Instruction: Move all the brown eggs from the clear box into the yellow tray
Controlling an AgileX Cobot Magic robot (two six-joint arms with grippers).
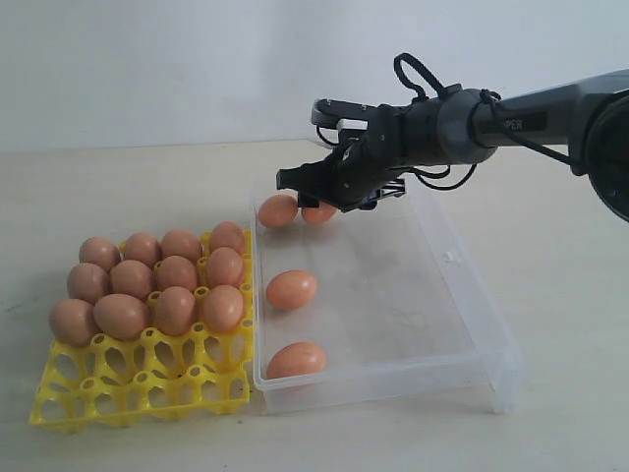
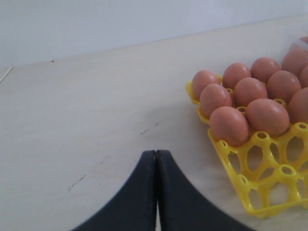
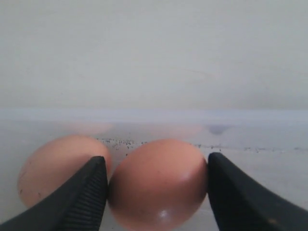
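The clear box (image 1: 472,295) holds several brown eggs: two at its far end and two nearer ones (image 1: 292,290) (image 1: 296,359). My right gripper (image 1: 319,200) is down at the far end. In the right wrist view its two fingers touch both sides of one brown egg (image 3: 159,183), which still rests on the box floor, with the neighbouring egg (image 3: 53,168) just beside one finger. The yellow tray (image 1: 138,379) left of the box has several eggs (image 1: 177,272) in its back rows and open cups in front. My left gripper (image 2: 156,154) is shut and empty over bare table beside the tray (image 2: 260,192).
The right arm (image 1: 511,123) reaches in from the right over the box's far wall. The box's left wall stands against the tray's right edge. A pale wall stands behind the light tabletop (image 1: 118,187).
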